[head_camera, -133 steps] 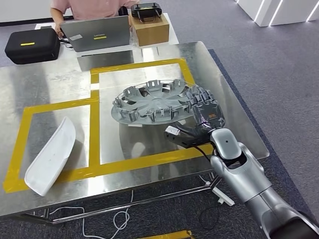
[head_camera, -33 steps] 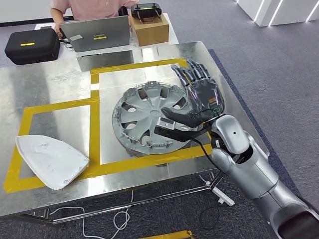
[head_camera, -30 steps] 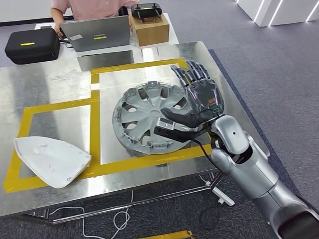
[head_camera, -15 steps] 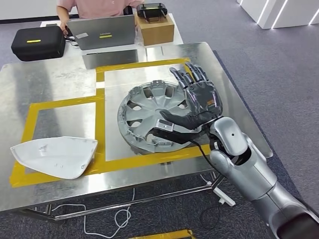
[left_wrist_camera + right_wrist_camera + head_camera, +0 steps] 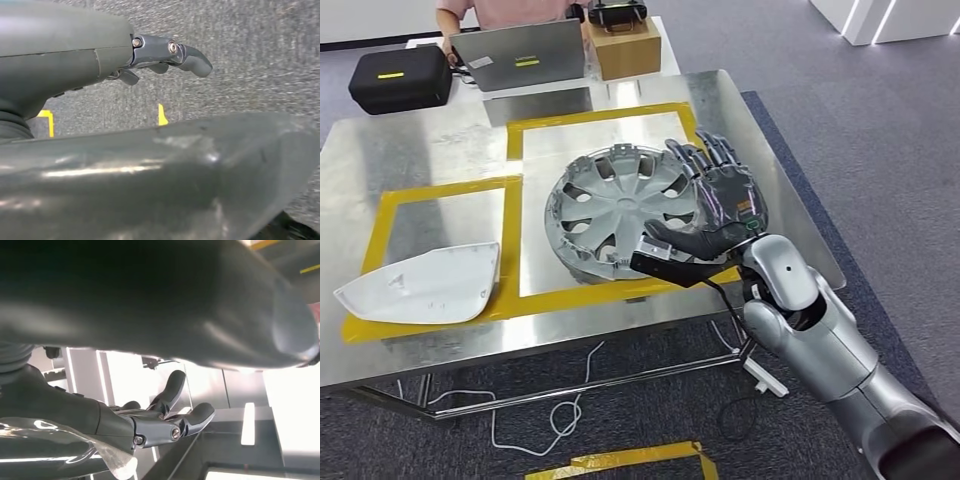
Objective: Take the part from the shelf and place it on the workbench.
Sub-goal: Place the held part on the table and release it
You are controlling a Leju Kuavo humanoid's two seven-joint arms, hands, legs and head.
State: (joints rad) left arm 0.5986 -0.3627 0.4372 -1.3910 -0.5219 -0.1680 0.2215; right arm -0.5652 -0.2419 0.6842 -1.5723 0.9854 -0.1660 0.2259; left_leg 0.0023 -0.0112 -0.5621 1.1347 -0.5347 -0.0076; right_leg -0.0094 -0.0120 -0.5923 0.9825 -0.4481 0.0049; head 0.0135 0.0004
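A grey hubcap [image 5: 618,205] lies in the right yellow-taped square of the steel workbench [image 5: 433,150]. My right hand [image 5: 720,200] is at its right rim, fingers spread and palm turned down, holding nothing. Its thumb reaches over the hubcap's near edge. The right wrist view shows the dark fingers [image 5: 170,425] apart. A white curved panel [image 5: 418,285] rests in the left taped square. In the left wrist view my left hand [image 5: 166,50] hangs over grey carpet with nothing in it.
At the far end of the bench stand a laptop [image 5: 518,55], a black case [image 5: 399,75] and a cardboard box [image 5: 626,45], with a person [image 5: 501,10] behind them. Cables [image 5: 546,420] trail on the carpet under the bench's near edge.
The hubcap, held tilted above the bench 4.4 s ago, now lies flat and my right hand has let go. The white panel has tipped over flat. The camera has shifted.
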